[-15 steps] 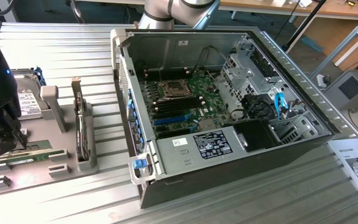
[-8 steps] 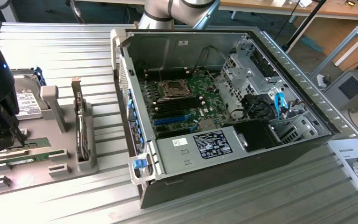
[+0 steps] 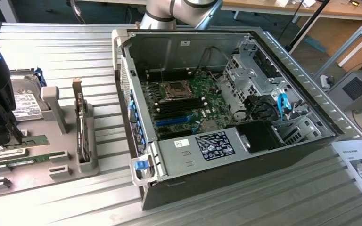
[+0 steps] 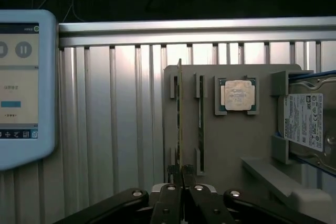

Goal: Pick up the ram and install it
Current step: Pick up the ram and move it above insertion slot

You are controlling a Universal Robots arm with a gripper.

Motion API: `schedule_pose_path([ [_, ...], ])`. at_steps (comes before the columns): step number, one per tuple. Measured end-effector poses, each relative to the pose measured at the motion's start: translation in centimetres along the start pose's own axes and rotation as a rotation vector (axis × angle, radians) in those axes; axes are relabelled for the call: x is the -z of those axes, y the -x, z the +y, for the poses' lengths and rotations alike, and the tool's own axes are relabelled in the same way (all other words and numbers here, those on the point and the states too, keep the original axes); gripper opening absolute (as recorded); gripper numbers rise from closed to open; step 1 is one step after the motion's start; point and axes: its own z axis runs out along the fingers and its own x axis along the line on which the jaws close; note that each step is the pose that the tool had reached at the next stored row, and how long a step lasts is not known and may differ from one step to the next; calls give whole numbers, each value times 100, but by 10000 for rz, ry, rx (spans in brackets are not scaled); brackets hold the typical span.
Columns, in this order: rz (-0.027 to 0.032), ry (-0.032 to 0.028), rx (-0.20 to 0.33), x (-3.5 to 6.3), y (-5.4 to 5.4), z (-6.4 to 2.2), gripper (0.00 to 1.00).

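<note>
The gripper is reaching down over the grey tray, and the jaws are pinching tight on the ram. In the wrist view the green stick is showing edge-on, running straight out from between the closed fingers. In the exterior view the gripper is hanging at the far left of the exterior view, with the ram poking out of it toward the exterior view's right, over the tray. Whether the stick is fully clear of its brackets, I cannot tell.

Just beside it, the second ram stick is sitting in its own pair of brackets, and in the exterior view that stick is lying one row farther from the camera than the nearest brackets. A processor chip is resting in its square pocket next along, and the hard drive is sitting at the tray's end. The expansion card is standing upright on edge in the tray.

Well apart, on the ribbed metal bench, the open computer case is lying on its side, with the motherboard facing up. A touch-screen pendant is glowing at the bench's edge.
</note>
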Motion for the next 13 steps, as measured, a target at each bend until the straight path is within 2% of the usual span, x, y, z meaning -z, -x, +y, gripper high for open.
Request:
schedule_pose_path([
  [13, 2, 0, 0, 206, -3, 4, 12],
])
